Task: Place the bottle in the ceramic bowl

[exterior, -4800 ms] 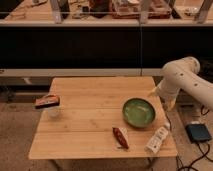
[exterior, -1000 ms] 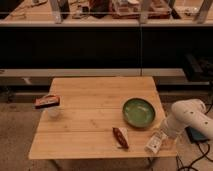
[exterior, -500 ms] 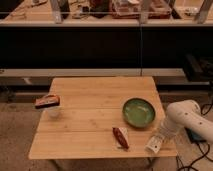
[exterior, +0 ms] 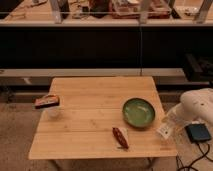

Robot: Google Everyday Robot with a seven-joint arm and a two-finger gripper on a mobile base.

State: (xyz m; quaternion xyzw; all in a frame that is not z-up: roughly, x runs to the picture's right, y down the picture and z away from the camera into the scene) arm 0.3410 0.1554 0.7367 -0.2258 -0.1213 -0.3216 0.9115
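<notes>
**Bottle at the desk's right edge, gripper holding it**

The bottle [exterior: 164, 131] hangs above the desk [exterior: 95, 100] near the front right corner, close to the right edge. It is white with a dark-marked label and is tilted, its upper end pointing up and to the right. It is outside the ceramic bowl [exterior: 139, 111], which sits just to its upper left on the desk. The bowl is green with a darker rim, and nothing shows inside it.

The gripper [exterior: 171, 119] is at the bottle's upper end, reaching in from the right at the tip of the white arm [exterior: 200, 104]. The jaws are nearly closed and hold the bottle.

Left of the bottle, near the front edge, a dark red-brown packet [exterior: 120, 137] lies at a slant, apart from the bowl. At the far left side of the desk stands a small clear cup [exterior: 52, 112] with a flat orange-and-dark packet [exterior: 47, 101] resting across its top.

On the floor to the right of the desk, below the arm, lies a dark flat device [exterior: 198, 132] with a cable [exterior: 192, 156] trailing from it. Behind the desk runs a long dark counter [exterior: 100, 47].
</notes>
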